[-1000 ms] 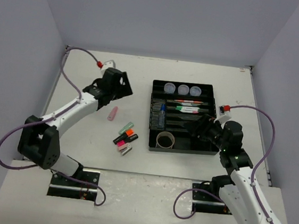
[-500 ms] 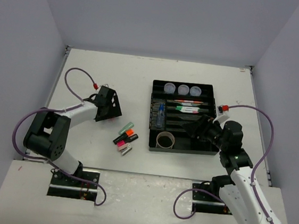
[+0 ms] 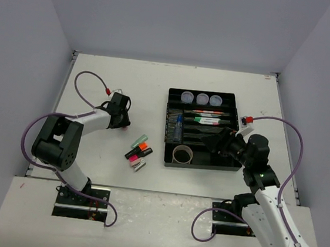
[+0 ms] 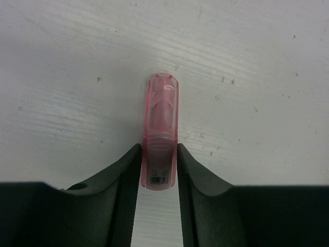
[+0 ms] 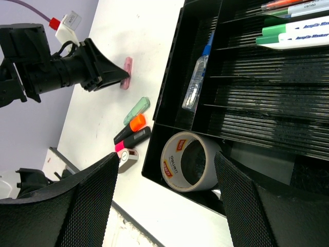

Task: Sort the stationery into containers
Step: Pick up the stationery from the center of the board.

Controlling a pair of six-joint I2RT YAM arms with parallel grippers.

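A pale pink highlighter [image 4: 162,128] lies flat on the white table, and my left gripper [image 4: 159,150] is shut on it, both black fingers pressing its sides. From above, the left gripper [image 3: 120,114] covers that highlighter. The black organiser tray [image 3: 203,93] holds three clear tubs [image 3: 202,98], coloured pens [image 3: 207,116], a blue-capped bottle [image 3: 178,126] and a tan tape roll [image 3: 182,155]. My right gripper [image 5: 166,154] hangs open over the tray's near end, to the right of the tape roll [image 5: 189,160], holding nothing.
Between the arms lie a green highlighter [image 3: 140,139], an orange one [image 3: 143,149], a pink one [image 3: 133,155] and a small white block [image 3: 139,166], close to the tray's left wall [image 5: 169,92]. Grey walls enclose the table on three sides.
My left gripper came down and toward the near side onto the pale pink highlighter and closed its fingers against it. The right arm stayed where it was.
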